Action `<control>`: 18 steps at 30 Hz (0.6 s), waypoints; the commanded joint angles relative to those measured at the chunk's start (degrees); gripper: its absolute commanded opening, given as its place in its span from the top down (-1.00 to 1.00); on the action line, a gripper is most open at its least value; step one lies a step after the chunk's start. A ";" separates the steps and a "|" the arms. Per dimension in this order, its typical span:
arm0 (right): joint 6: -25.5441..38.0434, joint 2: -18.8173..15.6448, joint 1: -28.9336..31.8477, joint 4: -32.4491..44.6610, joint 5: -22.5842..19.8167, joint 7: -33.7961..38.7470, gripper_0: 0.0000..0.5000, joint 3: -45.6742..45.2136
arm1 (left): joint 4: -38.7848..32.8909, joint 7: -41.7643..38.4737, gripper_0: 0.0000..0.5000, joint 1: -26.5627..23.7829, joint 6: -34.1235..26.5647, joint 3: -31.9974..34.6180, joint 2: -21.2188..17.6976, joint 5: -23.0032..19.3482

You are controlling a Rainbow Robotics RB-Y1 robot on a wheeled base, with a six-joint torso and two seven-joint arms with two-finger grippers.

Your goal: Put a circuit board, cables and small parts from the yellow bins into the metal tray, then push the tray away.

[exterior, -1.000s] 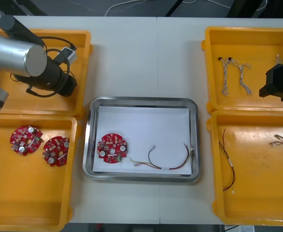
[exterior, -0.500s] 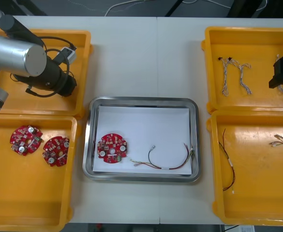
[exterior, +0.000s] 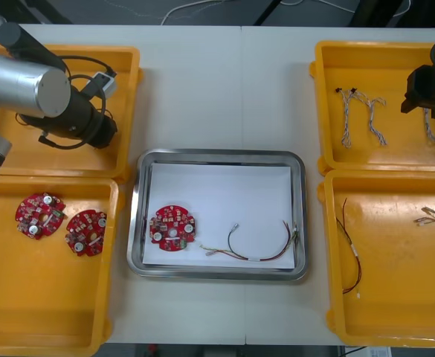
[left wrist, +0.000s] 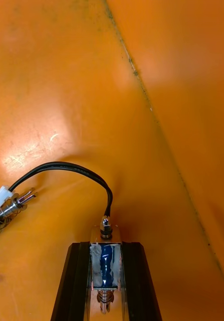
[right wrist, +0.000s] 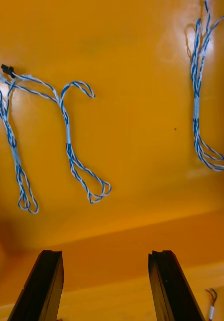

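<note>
Small solenoid [left wrist: 67, 166] — in left claw [left wrist: 106, 248]

This is an electronics assembly bench in a robotics lab or workshop: a light table [exterior: 202, 82] holds a white-lined metal tray [exterior: 217, 154], flanked by yellow bins [exterior: 46, 297] of sorted stock. Round red circuit boards [exterior: 40, 216] and small solenoids lie left of the tray, twisted blue and white cables [exterior: 345, 119] and red and yellow cables [exterior: 427, 216] right of it. The robot's silver left arm [exterior: 16, 82] reaches over the bin far left of the tray.
</note>
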State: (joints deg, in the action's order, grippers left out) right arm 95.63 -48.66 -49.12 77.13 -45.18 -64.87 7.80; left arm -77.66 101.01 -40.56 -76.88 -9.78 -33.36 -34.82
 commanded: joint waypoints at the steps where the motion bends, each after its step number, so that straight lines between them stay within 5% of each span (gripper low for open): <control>1: -4.22 1.63 -3.09 -2.16 1.58 -3.51 -1.00 1.87 | -0.65 4.11 1.00 -1.72 -1.17 2.49 -2.23 -0.87; 18: -17.32 7.00 -3.17 -10.95 6.51 -7.82 -1.00 3.98 | -0.65 4.28 1.00 -1.63 -1.17 3.19 -2.32 -1.57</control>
State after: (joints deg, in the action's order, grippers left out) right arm 80.22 -42.55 -49.49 67.38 -39.20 -68.50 10.61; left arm -77.64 101.02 -40.56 -77.58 -8.45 -33.44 -35.76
